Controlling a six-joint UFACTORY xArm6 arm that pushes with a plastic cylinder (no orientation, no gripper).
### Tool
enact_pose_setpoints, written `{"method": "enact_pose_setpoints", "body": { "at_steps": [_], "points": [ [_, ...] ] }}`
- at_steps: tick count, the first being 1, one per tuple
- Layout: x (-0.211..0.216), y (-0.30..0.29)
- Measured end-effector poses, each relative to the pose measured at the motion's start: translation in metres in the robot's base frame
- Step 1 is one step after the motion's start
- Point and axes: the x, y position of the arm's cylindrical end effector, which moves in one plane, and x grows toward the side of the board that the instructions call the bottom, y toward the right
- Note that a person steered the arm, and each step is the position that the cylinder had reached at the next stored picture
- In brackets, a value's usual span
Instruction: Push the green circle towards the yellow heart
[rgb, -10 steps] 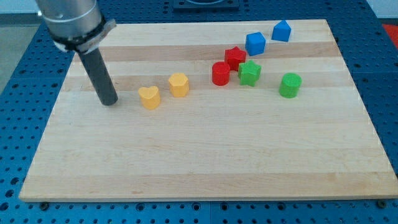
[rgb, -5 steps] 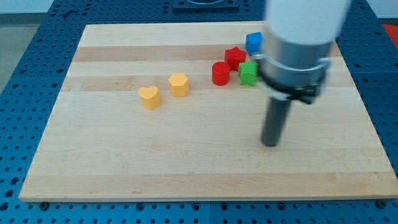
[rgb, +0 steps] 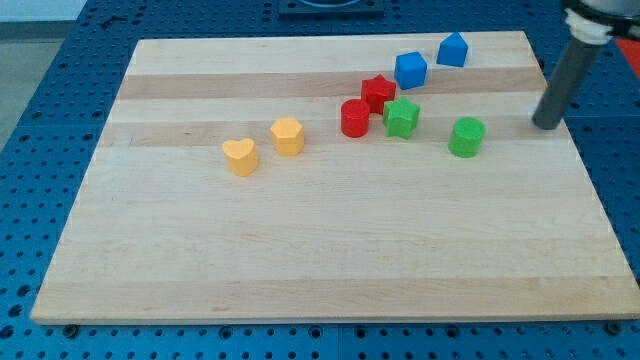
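The yellow heart (rgb: 240, 156) is seen nearest, left of centre on the board (rgb: 300, 260). The green circle (rgb: 466, 137) lies well right of it. My tip (rgb: 546, 126) is planted right of the circle, apart; the rod rises nearly upright. No jaws are fitted.

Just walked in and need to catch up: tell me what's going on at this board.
My tip rests near the board's right edge, to the view's right of the green circle and not touching it. The yellow heart lies far off toward the view's left. The push has not begun; the green circle sits apart from the other blocks.
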Motion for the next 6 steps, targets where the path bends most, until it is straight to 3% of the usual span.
{"method": "enact_pose_setpoints", "body": {
  "at_steps": [3,6],
  "points": [
    [0.071,-0.163],
    [0.065,-0.136]
  ]
}}
